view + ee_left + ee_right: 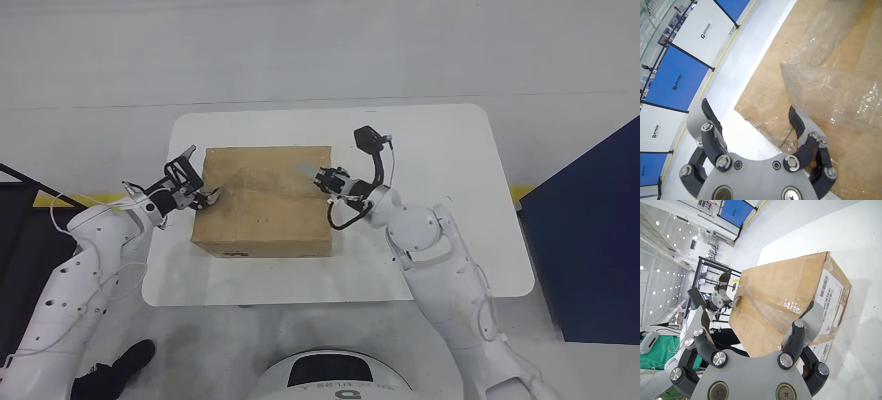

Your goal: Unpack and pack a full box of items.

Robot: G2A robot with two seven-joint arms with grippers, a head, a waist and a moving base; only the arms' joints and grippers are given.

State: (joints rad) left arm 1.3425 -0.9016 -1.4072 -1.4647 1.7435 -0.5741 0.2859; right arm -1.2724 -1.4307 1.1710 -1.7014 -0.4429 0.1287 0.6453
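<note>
A closed brown cardboard box (pixel 262 205) stands on the left half of the white table (pixel 450 150). Clear tape (pixel 829 91) runs along its top seam, and a loose strip of it stands up crumpled near one end. My left gripper (pixel 205 195) is at the box's left edge, open (pixel 747 108), with the box's corner between its fingers (pixel 796 123). My right gripper (pixel 328 192) is at the box's right top edge, open (pixel 757 308), one finger (pixel 810 308) by the labelled side (pixel 831 298). The left gripper (pixel 723 300) also shows at the far end of the tape.
Bare table surrounds the box on all sides, widest to the right. A blue panel (pixel 590 230) stands off the table's right side and a dark frame (pixel 25 185) off its left. Blue and white barrier panels (pixel 677 79) line the floor beyond.
</note>
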